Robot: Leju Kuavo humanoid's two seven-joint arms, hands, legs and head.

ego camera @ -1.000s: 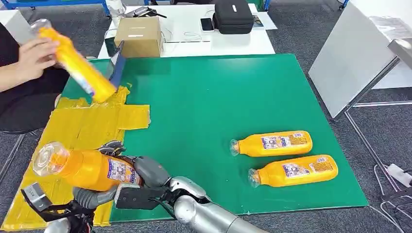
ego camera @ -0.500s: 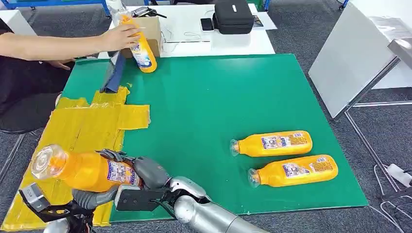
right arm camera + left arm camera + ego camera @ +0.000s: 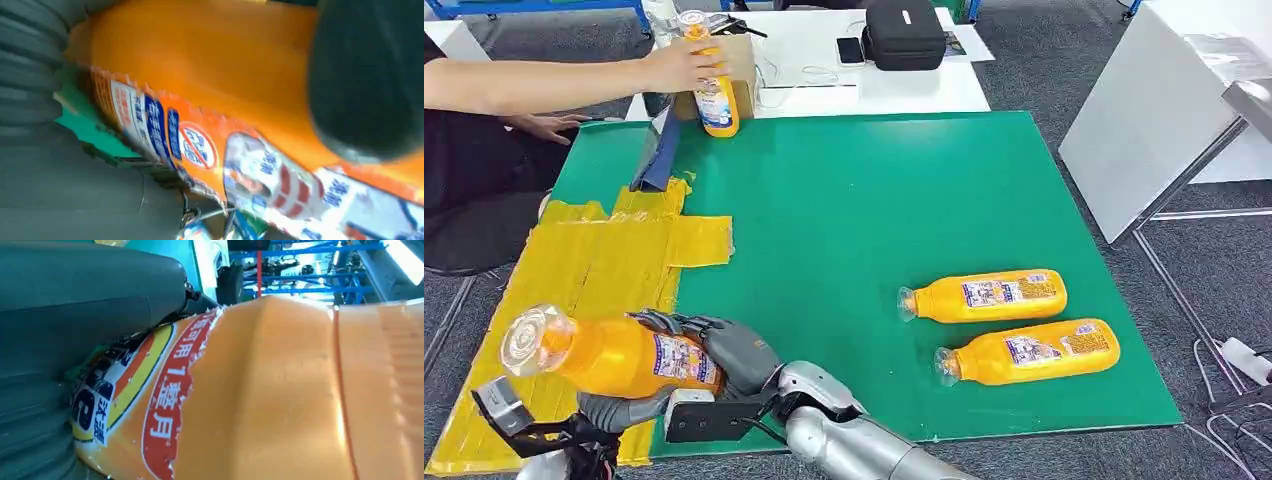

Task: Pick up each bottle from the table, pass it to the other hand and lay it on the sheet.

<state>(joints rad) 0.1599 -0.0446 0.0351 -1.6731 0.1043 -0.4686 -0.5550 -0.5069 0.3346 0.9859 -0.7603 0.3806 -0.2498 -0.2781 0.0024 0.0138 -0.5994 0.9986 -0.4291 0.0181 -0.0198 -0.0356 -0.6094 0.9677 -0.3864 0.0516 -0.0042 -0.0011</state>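
While the handover is under way at the near left corner of the table [image 3: 844,180], an orange bottle [image 3: 614,355] hangs on its side over the near end of the yellow sheet [image 3: 594,265], cap pointing left and slightly up. The right hand [image 3: 724,350] is wrapped around its labelled base end, dark fingers [image 3: 674,322] curled over the top. The left hand [image 3: 614,408] comes up from beneath with its grey fingers under the belly of the bottle, and its wrist view shows the thumb [image 3: 90,285] pressed against the label, so both hands appear clamped on the same bottle. I judge this to be the pass itself, right to left, not yet finished. The next move calls for the right hand to let go only once the left grip is firm, then for the left hand to lower the bottle flat onto the sheet. Farther right, near the near right corner, two more bottles [image 3: 982,296] [image 3: 1027,352] lie side by side, waiting. At the far left edge a person's hand [image 3: 674,68] holds another bottle [image 3: 709,85] upright beside a cardboard box [image 3: 736,70].
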